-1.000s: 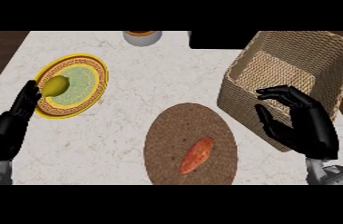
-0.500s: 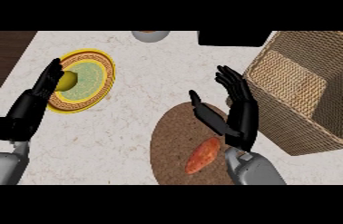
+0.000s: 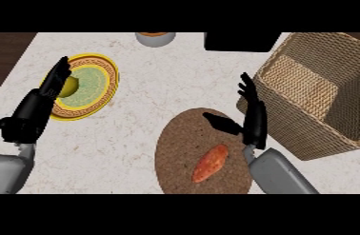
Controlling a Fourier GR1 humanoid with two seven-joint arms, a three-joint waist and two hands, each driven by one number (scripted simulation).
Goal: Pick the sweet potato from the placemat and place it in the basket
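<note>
An orange sweet potato (image 3: 210, 163) lies on the round brown placemat (image 3: 179, 143) at the lower middle of the counter. My right hand (image 3: 252, 119) hovers just up and right of it, open, fingers straight and thumb spread toward the left, holding nothing. The woven basket (image 3: 309, 91) stands to the right, right behind that hand. My left hand (image 3: 38, 105) rests open at the left edge, fingers up, beside the yellow plate.
A yellow-rimmed plate (image 3: 90, 86) with a green centre sits at the left, with a yellowish fruit (image 3: 68, 85) on it. A cup (image 3: 155, 37) and a black object (image 3: 241, 40) stand along the far edge.
The view has shifted, so the basket and placemat moved. My right hand has come from the basket's side to over the placemat, near the sweet potato. The left hand stays open.
</note>
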